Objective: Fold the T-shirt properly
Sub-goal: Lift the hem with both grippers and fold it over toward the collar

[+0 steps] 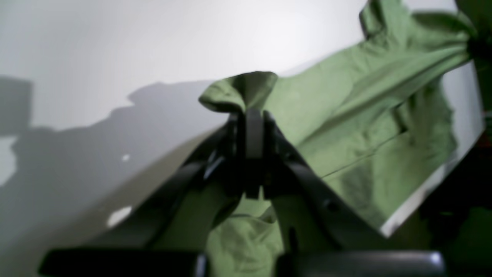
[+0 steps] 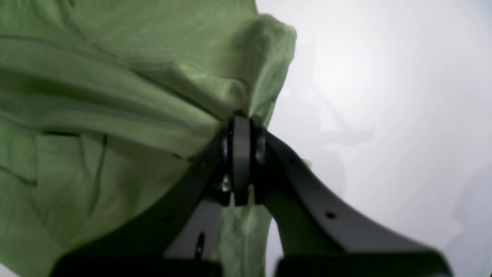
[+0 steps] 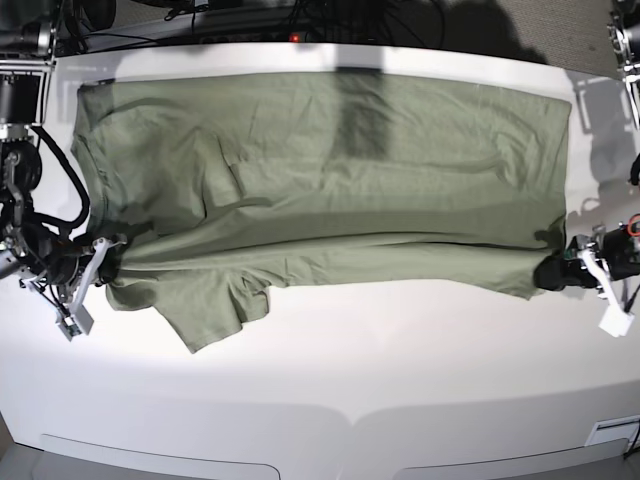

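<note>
**First lengthwise fold under way**

Plain sage-green cotton T-shirt [image 3: 330,170] spread lengthwise across white counter [image 3: 400,370]. Left hand [image 1: 253,115] clamped on hem corner, right hand [image 2: 242,123] clamped on shoulder edge, near long edge lifted taut. Probably 1 fold started, not laid; sleeve hanging loose; crosswise folds left.
</note>
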Tool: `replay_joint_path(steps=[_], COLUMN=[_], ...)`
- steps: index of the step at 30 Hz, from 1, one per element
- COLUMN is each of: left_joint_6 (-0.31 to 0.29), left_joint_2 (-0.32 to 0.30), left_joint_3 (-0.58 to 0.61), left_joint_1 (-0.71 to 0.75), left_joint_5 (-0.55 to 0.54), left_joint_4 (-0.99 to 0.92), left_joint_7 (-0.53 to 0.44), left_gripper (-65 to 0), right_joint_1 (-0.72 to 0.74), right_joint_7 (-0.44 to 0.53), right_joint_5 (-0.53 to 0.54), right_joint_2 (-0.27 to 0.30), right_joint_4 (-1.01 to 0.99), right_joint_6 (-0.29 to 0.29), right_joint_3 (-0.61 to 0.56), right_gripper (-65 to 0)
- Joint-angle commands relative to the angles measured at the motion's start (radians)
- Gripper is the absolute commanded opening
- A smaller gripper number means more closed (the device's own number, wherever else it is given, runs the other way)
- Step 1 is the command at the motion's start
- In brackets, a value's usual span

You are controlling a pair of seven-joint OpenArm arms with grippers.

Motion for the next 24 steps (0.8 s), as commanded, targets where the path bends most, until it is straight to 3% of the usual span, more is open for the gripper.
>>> replay_joint_path(steps=[1, 7, 15, 24], left_joint_6=[-0.007, -0.007, -0.007, -0.007], left_joint_2=[-0.022, -0.024, -0.051, -0.048], left_joint_3=[-0.024, -0.066, -0.07, -0.104], left_joint_1=[-0.024, -0.007, 0.122, 0.266], left_joint_5=[-0.051, -0.14, -0.177, -0.132], left_joint_4=[0.018, 0.018, 0.131, 0.339], left_joint_7=[0.013, 0.154, 0.175, 0.178], left_gripper=[-65.0, -65.0, -65.0, -65.0], right_joint_1=[0.008, -0.056, -0.089, -0.17], right_joint_7=[0.014, 0.014, 0.013, 0.018], right_joint_5=[0.001, -0.034, -0.05, -0.053], right_joint_2=[0.02, 0.021, 0.024, 0.043], right_joint_4=[0.031, 0.065, 0.065, 0.203], right_joint_6=[0.004, 0.004, 0.004, 0.004], right_joint_3=[0.008, 0.009, 0.021, 0.021], right_gripper=[-65.0, -65.0, -65.0, -65.0])
